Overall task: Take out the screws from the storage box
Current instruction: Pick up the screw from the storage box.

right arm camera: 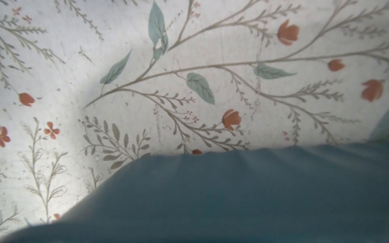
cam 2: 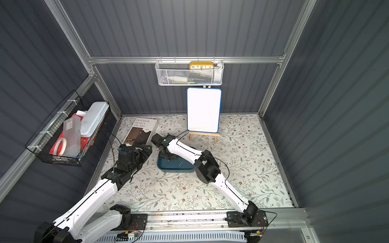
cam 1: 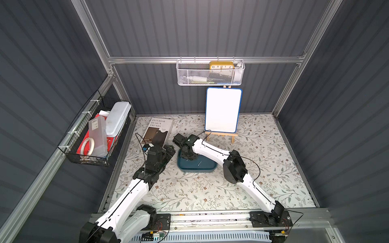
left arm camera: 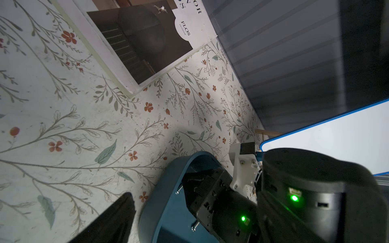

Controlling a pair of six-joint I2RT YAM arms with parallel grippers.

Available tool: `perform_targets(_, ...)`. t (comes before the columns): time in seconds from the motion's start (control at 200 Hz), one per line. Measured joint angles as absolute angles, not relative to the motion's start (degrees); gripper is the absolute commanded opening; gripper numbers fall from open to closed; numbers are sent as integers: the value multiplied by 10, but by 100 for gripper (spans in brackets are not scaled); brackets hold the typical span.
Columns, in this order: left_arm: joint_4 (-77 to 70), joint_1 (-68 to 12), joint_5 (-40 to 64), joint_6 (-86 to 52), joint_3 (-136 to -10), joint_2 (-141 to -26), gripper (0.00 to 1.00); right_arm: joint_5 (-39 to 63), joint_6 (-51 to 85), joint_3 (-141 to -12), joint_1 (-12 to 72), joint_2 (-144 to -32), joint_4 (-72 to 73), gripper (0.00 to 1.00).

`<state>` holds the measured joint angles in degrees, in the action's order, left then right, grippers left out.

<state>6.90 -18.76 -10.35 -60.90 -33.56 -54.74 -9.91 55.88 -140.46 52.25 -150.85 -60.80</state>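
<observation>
My right tool (cam 1: 187, 157) sits low in the storage box (cam 1: 208, 166), among the screws (cam 1: 199, 163). Its gap I cannot tell. Next: pinch one, lift clear.

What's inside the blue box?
A few silvery screws lie loose in the box. The right end effector reaches in too, hiding whatever is under it.

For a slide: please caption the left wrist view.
Right end effector down in the teal storage box beside two screws; a book lies on the floral tabletop.
</observation>
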Motion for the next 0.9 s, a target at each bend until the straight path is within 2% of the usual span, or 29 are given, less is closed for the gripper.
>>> perform_targets(0.13,76,-188,-107,-615,-335,-538,94,-100,551,-1413,522,-1513,-620,15)
perform_targets(0.37,84,-188,-111,-624,-335,-532,94,-104,530,-1414,521,-1513,-644,12)
perform_targets(0.525,88,-188,-112,-626,-335,-529,94,-113,513,-1414,514,-1513,-669,13)
perform_targets(0.66,90,-188,-112,-630,-335,-529,94,-131,497,-1414,506,-1513,-694,20)
perform_targets(0.75,90,-188,-112,-630,-335,-529,94,-136,489,-1410,502,-1512,-700,20)
perform_targets(0.9,90,-188,-108,-632,-335,-530,94,-134,486,-1397,501,-1506,-696,13)
